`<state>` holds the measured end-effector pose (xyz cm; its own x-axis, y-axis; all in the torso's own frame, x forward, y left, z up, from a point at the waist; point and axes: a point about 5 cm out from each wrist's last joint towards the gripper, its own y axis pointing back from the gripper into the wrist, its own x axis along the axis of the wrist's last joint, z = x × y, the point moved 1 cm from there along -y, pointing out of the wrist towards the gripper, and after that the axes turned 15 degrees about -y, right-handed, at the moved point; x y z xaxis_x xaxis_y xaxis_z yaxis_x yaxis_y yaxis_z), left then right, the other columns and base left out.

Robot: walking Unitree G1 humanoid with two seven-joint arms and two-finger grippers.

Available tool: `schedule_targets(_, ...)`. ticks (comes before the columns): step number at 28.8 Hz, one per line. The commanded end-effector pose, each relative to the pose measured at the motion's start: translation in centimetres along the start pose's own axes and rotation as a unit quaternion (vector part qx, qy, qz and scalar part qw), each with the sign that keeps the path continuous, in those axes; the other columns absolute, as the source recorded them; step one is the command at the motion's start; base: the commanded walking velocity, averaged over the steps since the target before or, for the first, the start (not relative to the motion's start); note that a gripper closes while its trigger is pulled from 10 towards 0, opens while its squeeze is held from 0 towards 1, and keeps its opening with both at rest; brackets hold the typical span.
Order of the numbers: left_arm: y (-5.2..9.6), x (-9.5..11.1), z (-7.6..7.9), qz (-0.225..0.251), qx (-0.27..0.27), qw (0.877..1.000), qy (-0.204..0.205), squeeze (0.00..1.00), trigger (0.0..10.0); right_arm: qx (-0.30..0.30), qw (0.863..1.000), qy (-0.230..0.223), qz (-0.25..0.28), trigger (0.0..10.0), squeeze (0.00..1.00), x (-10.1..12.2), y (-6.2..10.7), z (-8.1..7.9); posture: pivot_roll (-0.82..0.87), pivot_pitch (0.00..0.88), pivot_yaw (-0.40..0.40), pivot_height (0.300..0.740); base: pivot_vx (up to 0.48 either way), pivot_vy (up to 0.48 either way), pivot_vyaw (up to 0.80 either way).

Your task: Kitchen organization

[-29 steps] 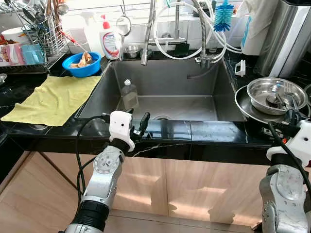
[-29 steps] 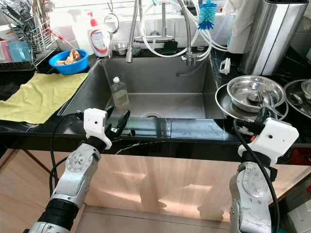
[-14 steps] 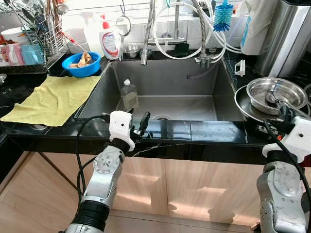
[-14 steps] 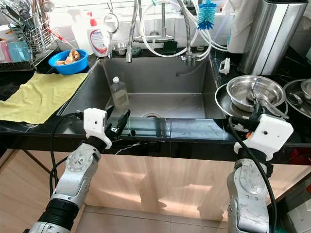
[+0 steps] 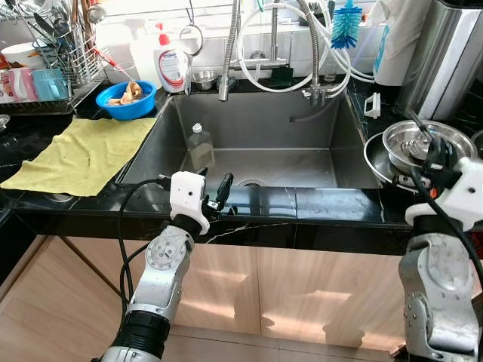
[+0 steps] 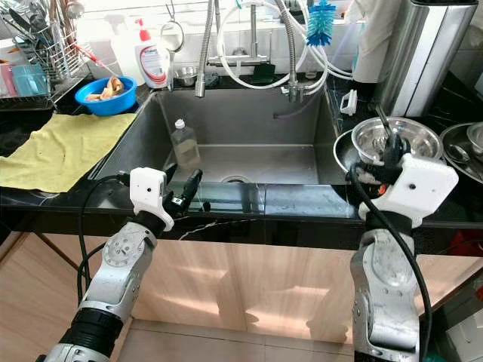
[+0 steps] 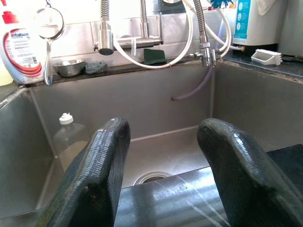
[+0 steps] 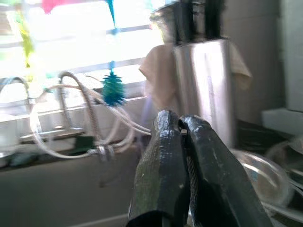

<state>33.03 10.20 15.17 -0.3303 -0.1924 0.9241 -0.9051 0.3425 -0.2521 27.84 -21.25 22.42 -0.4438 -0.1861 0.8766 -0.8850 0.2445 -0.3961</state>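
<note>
A steel sink [image 5: 317, 121] is set in the black counter, with a clear plastic bottle [image 5: 201, 147] standing in its left part. My left gripper [image 5: 219, 194] rests at the sink's front edge, open and empty; its wrist view looks between the fingers [image 7: 94, 175] into the basin and at the bottle [image 7: 68, 142]. My right gripper [image 5: 427, 142] is raised at the counter's right, in front of a steel bowl [image 5: 411, 139] stacked on a steel plate [image 5: 375, 162]. Its fingers [image 8: 163, 156] are pressed together and tilt upward.
A yellow cloth [image 5: 83, 151] lies left of the sink. Behind it are a blue bowl [image 5: 127, 99], a soap bottle [image 5: 173, 66] and a dish rack [image 5: 53, 68]. Faucet hoses [image 5: 317, 53] and a blue brush [image 5: 346, 23] hang at the back. A tall steel appliance [image 5: 441, 60] stands far right.
My right arm has risen and swung slightly left, tipping its shut gripper upward in front of the steel bowl. The left arm has stayed still.
</note>
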Motion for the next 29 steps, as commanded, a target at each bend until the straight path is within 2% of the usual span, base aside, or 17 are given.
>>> schedule_targets(1,-0.3,0.1,-0.3,0.003,0.005,1.000,-0.003,0.00,10.0,0.030,0.999,-0.012,0.004,10.0,0.00,0.7,-0.2,-1.1,-0.17,0.000,0.097,0.740,0.000,0.000,0.00)
schedule_targets(2,-0.3,0.1,-0.3,0.003,0.005,1.000,-0.003,0.00,10.0,0.066,0.997,-0.002,-0.026,10.0,0.00,0.3,-0.4,-1.7,-0.17,0.000,0.097,0.740,0.000,0.000,0.00)
schedule_targets(6,-0.4,0.2,-0.1,0.004,0.004,1.000,-0.002,0.00,10.0,0.145,0.987,0.028,-0.068,10.0,0.00,-0.4,-1.2,-2.8,-0.18,0.000,0.097,0.740,0.000,0.000,0.00)
schedule_targets(9,-0.5,0.2,-0.1,0.005,0.004,1.000,0.000,0.00,10.0,0.195,0.975,0.014,-0.109,10.0,0.00,-1.3,-2.2,-3.3,-0.18,0.000,0.096,0.740,0.000,0.000,0.00)
schedule_targets(11,-0.5,0.2,0.0,0.005,0.004,1.000,0.000,0.00,10.0,0.200,0.969,0.023,-0.144,10.0,0.00,-2.4,-2.8,-3.1,-0.18,0.000,0.096,0.740,0.000,0.000,0.00)
schedule_targets(13,-0.5,0.2,0.1,0.005,0.003,1.000,0.001,0.00,10.0,0.211,0.959,0.057,-0.180,10.0,0.00,-3.9,-3.3,-2.7,-0.17,0.000,0.091,0.740,0.000,0.000,0.00)
schedule_targets(14,-0.5,0.2,0.1,0.004,0.003,1.000,0.001,0.00,10.0,0.215,0.954,0.048,-0.206,10.0,0.00,-5.0,-3.6,-2.4,-0.17,0.000,0.090,0.740,0.000,0.000,0.00)
schedule_targets(16,-0.5,0.2,0.1,0.004,0.004,1.000,0.001,0.00,10.0,0.213,0.951,0.038,-0.222,10.0,0.00,-6.0,-3.8,-2.1,-0.17,0.000,0.090,0.740,0.000,0.000,0.00)
schedule_targets(18,-0.5,0.2,0.2,0.005,0.003,1.000,0.002,0.00,10.0,0.208,0.945,0.044,-0.247,10.0,0.00,-7.6,-4.2,-1.8,-0.16,0.000,0.083,0.740,0.000,0.000,0.00)
schedule_targets(22,-0.4,0.2,-0.1,0.006,0.010,1.000,0.001,0.00,10.0,0.211,0.941,0.006,-0.264,10.0,0.00,-8.7,-4.7,-2.2,-0.15,0.000,0.073,0.740,0.000,0.000,0.00)
schedule_targets(29,-0.1,0.1,-0.1,0.004,0.014,1.000,0.002,0.00,10.0,0.223,0.939,0.010,-0.261,10.0,0.00,-9.2,-5.6,-2.5,-0.15,0.000,0.070,0.740,0.000,0.000,0.00)
